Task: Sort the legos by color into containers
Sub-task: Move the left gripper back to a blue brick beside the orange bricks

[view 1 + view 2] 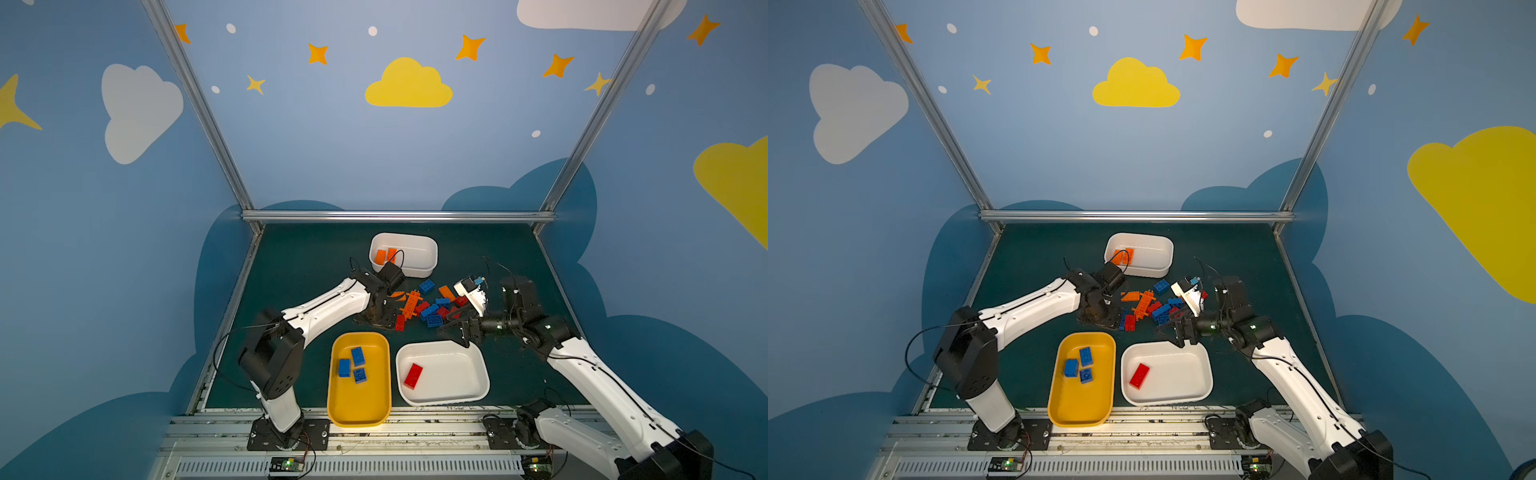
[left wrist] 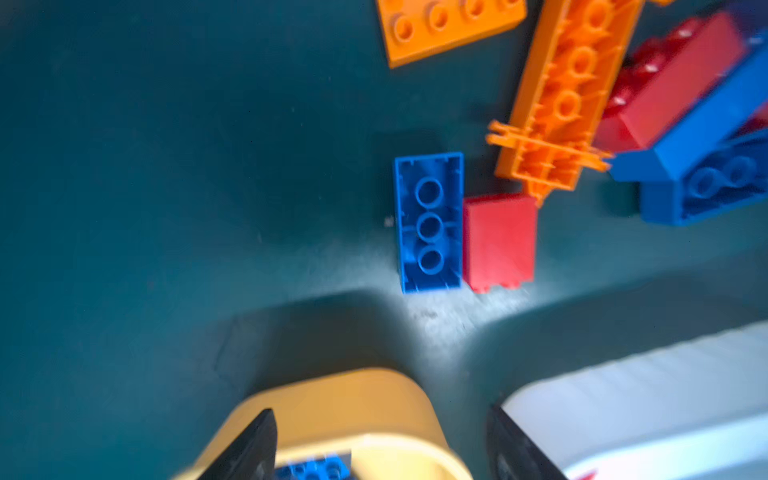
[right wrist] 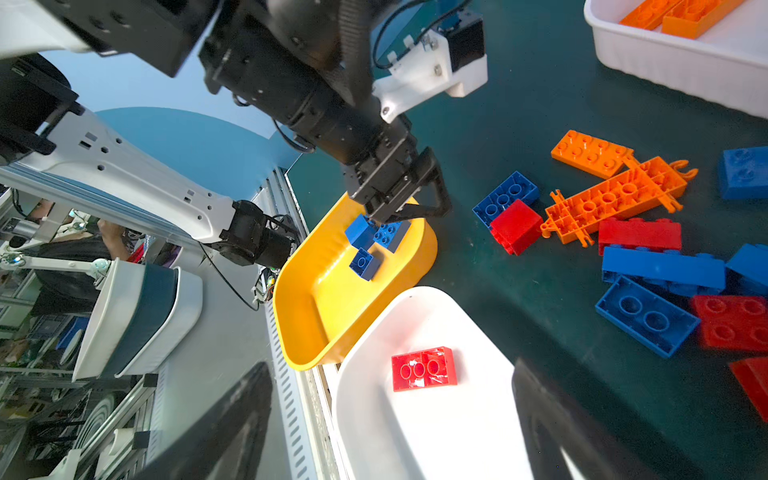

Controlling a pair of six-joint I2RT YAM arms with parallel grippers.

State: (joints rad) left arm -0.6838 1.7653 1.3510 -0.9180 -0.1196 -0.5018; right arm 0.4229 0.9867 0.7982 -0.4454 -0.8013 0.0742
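My left gripper [image 1: 376, 322] hangs open over the far end of the yellow container [image 1: 361, 409], with nothing between its fingers [image 2: 253, 449]. Three blue legos [image 1: 353, 365] lie in that container below it. My right gripper [image 1: 455, 330] is open and empty above the far rim of the wide white container [image 1: 455, 374], which holds one red lego [image 3: 424, 368]. Two orange legos [image 1: 384, 255] sit in the smaller white container [image 1: 415, 266] at the back. The mixed pile of legos [image 1: 434, 305], with the orange cross-shaped piece [image 1: 411, 303], lies between the arms.
An upside-down blue brick [image 2: 430, 222] and a red brick [image 2: 498, 241] lie side by side on the green mat, just beyond the yellow container. A metal rail [image 1: 374, 428] runs along the table's front edge, and the yellow container overhangs it.
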